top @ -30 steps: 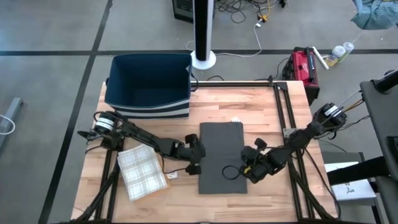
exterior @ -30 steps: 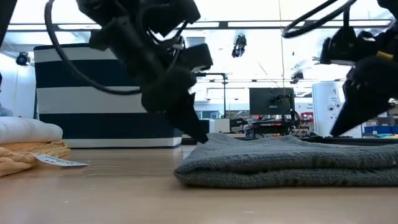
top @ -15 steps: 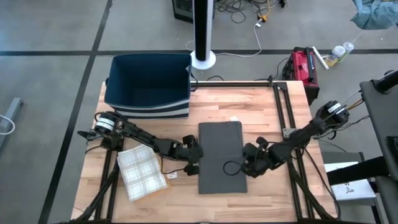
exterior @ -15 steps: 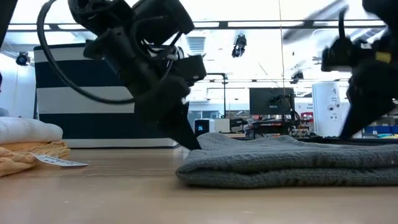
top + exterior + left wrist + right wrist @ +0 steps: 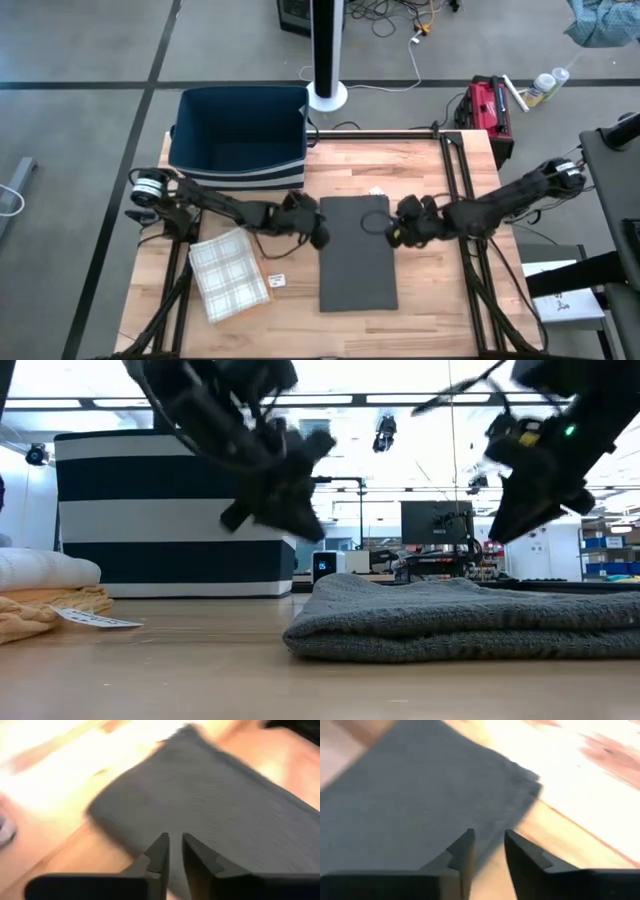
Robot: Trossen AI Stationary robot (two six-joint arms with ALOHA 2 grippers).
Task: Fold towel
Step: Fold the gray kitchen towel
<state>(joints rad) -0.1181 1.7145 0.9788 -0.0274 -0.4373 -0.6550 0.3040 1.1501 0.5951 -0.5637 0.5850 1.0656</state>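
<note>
Looking at the grey towel (image 5: 357,262) first: lies at the middle of the wooden table (image 5: 430,175), folded into a long narrow slab, several layers thick, with a rounded fold facing the low camera. Sits flat, no corner lifted, nothing pinching it.

Flanking its far half: left gripper (image 5: 318,232) just over the left long edge, right gripper (image 5: 396,232) just over the right long edge. Hang clear above the cloth in the low view, not touching it. Left fingers (image 5: 159,851) show only a thin slit between them; right fingers (image 5: 462,851) stand somewhat wider apart. Hold nothing, either of them.

Judging the risks from here:
- Could catch only the top layer if a pinch comes down shallow on a stacked edge, so the fold peels open instead of travelling whole.
- Could miss the thick edge altogether on the left, given so narrow a slit, and merely shove the slab sideways.
- Could skew the next fold if the two sides grab at unequal points along the edges, or rise at unequal pace.
- Could drag the whole towel across the smooth wood rather than fold it, with no weight pinning the near end.

Farther out: checked cloth (image 5: 230,275) and a small tag (image 5: 277,281) near the left edge, well apart from the towel but within reach of a sideways shove. Beyond, a blue striped bin (image 5: 240,140) at the far side.
</note>
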